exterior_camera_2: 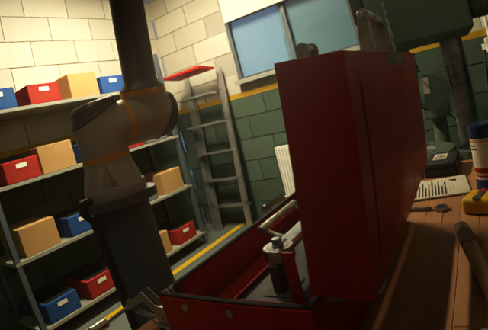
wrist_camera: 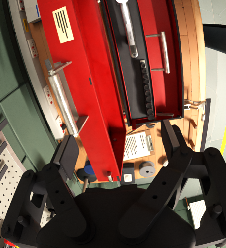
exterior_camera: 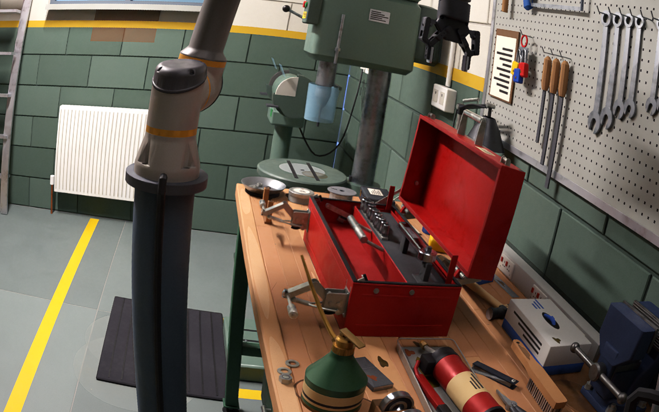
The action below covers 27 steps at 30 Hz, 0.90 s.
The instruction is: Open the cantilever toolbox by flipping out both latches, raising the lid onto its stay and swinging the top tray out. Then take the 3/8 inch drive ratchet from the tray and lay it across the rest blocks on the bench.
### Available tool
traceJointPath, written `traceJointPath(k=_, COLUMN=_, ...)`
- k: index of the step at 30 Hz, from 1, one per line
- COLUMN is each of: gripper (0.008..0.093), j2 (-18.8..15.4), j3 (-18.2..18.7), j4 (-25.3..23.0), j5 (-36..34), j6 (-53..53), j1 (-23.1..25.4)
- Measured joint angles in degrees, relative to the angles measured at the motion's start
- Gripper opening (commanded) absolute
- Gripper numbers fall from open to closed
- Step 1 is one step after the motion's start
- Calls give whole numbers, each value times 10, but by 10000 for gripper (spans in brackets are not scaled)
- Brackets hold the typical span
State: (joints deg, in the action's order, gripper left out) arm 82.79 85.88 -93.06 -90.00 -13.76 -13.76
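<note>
The ratchet (wrist_camera: 128,29) lies in the toolbox's black tray, its head end cut off by the top of the wrist view; the side camera shows it partly, beside the socket rail (exterior_camera: 375,220). The red toolbox (exterior_camera: 380,266) sits on the bench with its lid (exterior_camera: 460,194) raised and leaning back. Both latches (exterior_camera: 316,300) (exterior_camera: 283,212) stick out from the front wall. The tray handle (wrist_camera: 164,51) lies along the red tray. My gripper (exterior_camera: 450,33) hangs open and empty high above the far end of the box, near the drill press head. Two small rest blocks (wrist_camera: 192,133) stand at the bench edge.
A metal tray (exterior_camera: 450,379) with a red grease gun lies at the near end of the bench. A green oil can (exterior_camera: 334,376) stands beside it. The drill press (exterior_camera: 363,36) rises beside my gripper. A pegboard (exterior_camera: 603,102) with tools lines the wall behind the lid.
</note>
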Motion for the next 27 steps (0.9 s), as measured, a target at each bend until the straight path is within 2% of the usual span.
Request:
traceJointPath(k=5, gripper=880, j2=40, j3=44, j4=-4, j5=0, j6=-8, j1=-8)
traceJointPath(k=12, gripper=880, j2=121, j3=123, j4=-2, j5=0, j6=-25, j1=-25)
traceJointPath(k=17, gripper=880, j2=170, j3=165, j4=4, j5=0, j6=-39, j1=-39)
traceJointPath(k=22, gripper=880, j2=195, j3=185, j4=10, j5=0, j6=-46, j1=-46)
traceJointPath(k=25, gripper=880, j2=199, j3=188, j4=10, j5=0, j6=-47, j1=-47)
traceJointPath(k=27, gripper=850, j2=198, j3=188, j4=10, j5=0, j6=-47, j1=-47)
